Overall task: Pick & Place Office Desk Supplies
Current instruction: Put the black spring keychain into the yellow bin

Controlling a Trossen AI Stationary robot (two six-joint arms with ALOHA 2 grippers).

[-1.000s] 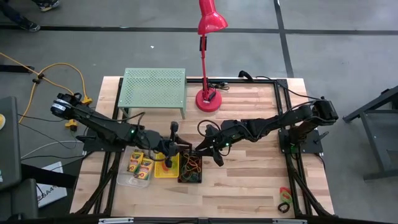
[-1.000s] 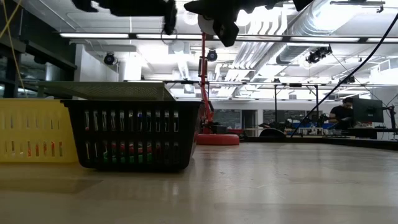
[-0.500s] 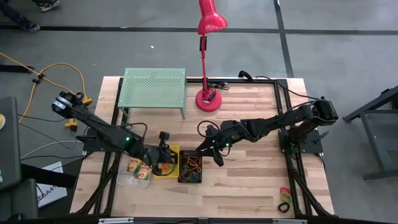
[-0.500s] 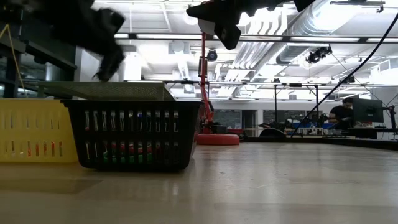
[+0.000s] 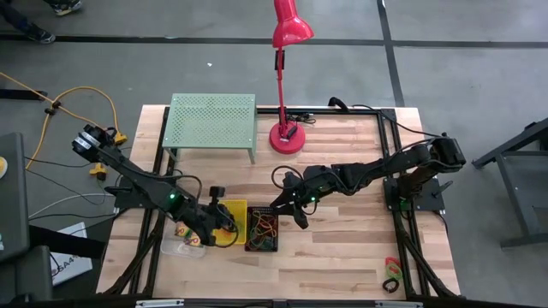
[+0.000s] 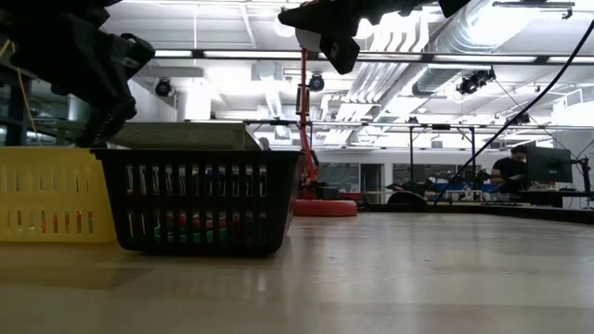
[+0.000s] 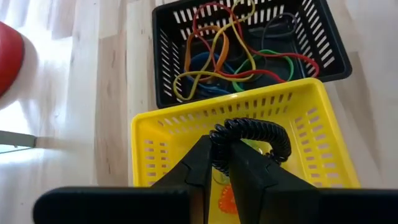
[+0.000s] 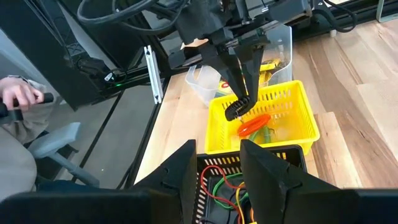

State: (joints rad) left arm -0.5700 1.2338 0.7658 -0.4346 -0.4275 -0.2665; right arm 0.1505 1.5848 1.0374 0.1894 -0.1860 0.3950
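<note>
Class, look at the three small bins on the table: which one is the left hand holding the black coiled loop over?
The yellow bin, the middle one. The left hand grips the black coiled loop above it; the black mesh bin holds coloured loops, the clear bin crayon boxes.

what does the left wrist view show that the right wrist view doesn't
Only the left wrist view: a close look down into the black bin at its tangled coloured loops, and the red lamp base at the edge.

Only the right wrist view: the clear bin, a person's hand, and the open right claw hanging over the black bin.

Both: the yellow bin and the left claw shut on a black coiled loop above it.
</note>
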